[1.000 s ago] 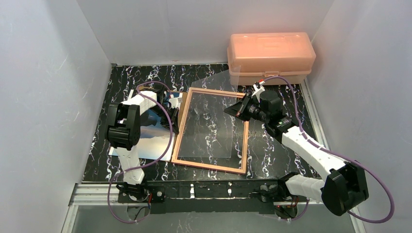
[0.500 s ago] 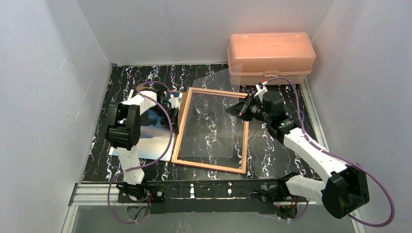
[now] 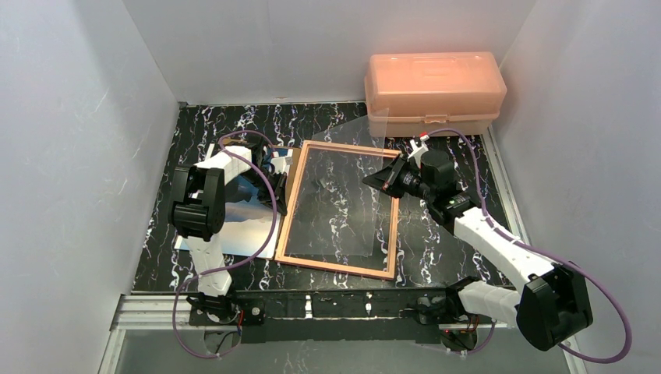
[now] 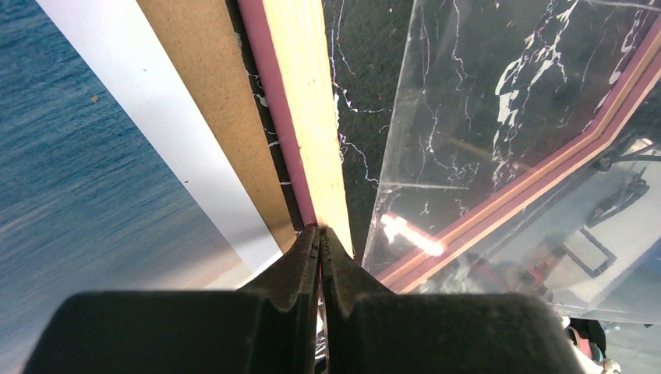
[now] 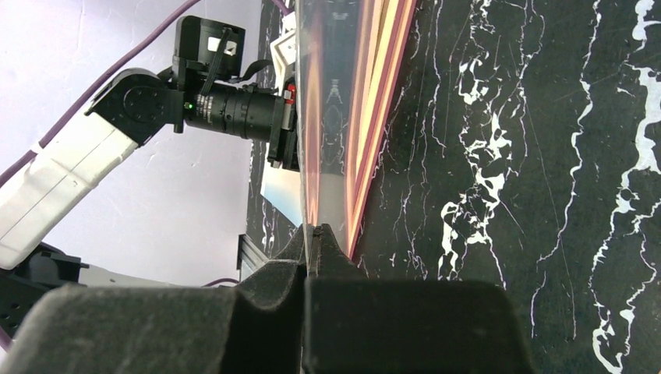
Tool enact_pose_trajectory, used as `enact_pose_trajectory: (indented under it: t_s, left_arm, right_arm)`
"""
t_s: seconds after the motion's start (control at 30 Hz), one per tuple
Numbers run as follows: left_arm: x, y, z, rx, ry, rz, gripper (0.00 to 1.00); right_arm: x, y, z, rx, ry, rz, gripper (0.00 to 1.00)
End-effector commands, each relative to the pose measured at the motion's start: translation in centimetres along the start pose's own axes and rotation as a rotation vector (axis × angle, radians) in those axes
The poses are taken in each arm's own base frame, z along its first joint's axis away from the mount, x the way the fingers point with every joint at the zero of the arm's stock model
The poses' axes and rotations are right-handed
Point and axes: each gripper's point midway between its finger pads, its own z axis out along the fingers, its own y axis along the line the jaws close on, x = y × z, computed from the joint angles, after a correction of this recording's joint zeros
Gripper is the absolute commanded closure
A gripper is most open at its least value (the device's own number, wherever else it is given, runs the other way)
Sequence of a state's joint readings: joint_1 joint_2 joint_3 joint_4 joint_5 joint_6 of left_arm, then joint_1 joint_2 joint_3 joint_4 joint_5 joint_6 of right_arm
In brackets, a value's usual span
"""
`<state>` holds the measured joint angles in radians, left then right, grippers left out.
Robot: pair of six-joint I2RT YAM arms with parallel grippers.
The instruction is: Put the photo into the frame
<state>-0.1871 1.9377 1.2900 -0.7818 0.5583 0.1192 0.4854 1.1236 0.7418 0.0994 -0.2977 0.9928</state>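
The frame point(image 3: 335, 266) lies flat at the centre of the dark marbled surface point(image 3: 421, 251), tan side up. The photo point(image 3: 245, 230) lies just left of it, picture side up and partly under the left arm. A brown board point(image 4: 199, 93) lies between the photo's white edge and the frame's left rail. The left hand point(image 4: 319, 232) has its fingers pressed together, tips at that left rail; whether they pinch it I cannot tell. The right hand point(image 5: 313, 228) is clamped on the right edge of the clear pane point(image 3: 343, 195), which tilts up over the frame's opening. A peach box point(image 3: 433, 86) stands at the upper right.
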Motion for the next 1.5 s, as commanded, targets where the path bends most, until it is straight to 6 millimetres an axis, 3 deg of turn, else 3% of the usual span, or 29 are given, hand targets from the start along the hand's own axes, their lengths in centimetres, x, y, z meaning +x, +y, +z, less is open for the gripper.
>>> enact_pose_trajectory:
  t_s: [0.0,0.83,1.47]
  left_arm:
    - [0.4,0.7,0.0,-0.044,0.008,0.023,1.0]
    - [0.2,0.3,-0.3,-0.033,0.006,0.028,1.0]
    - [0.5,0.4,-0.2,-0.03,0.015,0.031,1.0]
  right_arm:
    - [-0.7,1.6,-0.3,-0.071,-0.028,-0.016,0.99]
    - [0.1,-0.9,1.1,-0.015,0.001,-0.017,0.99]
    - [0.4,-1.2,2.3,-0.027,0.029,-0.028,0.99]
